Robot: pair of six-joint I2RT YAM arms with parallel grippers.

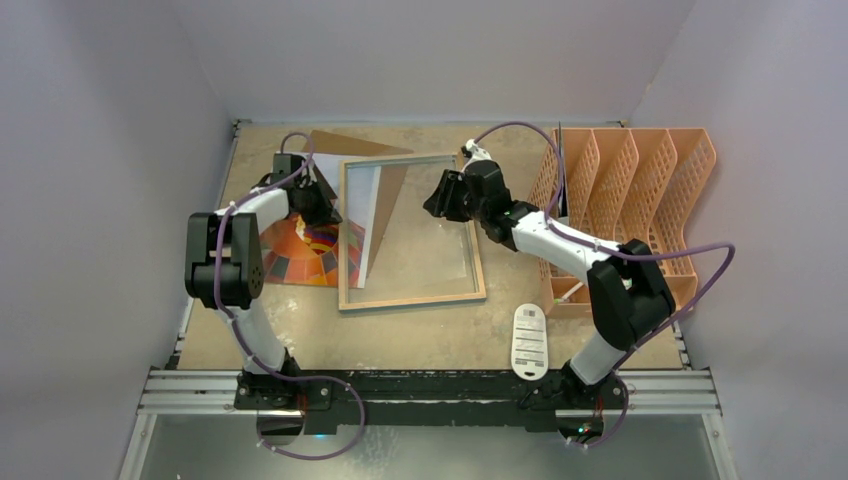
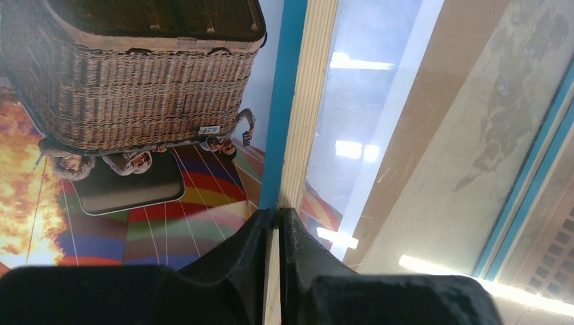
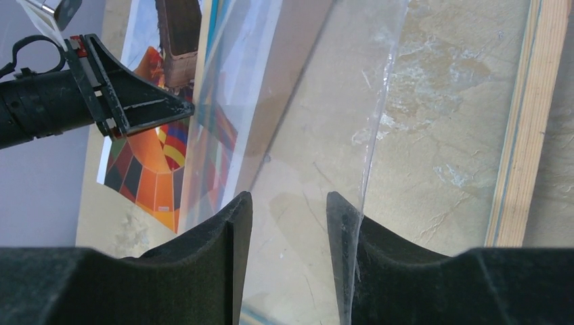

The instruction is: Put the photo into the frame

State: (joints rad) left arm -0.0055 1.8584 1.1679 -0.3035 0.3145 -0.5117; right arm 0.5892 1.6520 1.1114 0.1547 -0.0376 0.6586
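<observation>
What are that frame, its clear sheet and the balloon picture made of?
Frame: seemingly light wood, left bare with visible grain on the back, with one face painted bright blue.
Pane: clear and glossy, mirroring the lamps; it could be glass or acrylic, I cannot tell which.
Photo: thin printed paper by the look, a sharp colour print lying flat.

Bright, even overhead light; soft shadows; white glare patches across frame (image 2: 352, 149) glass; close foreground blurred in wrist views.

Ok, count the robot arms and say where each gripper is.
2. The left gripper clamps the left rail of the frame, beside the photo; the right gripper hangs open over the glass pane. None hidden.
</observation>
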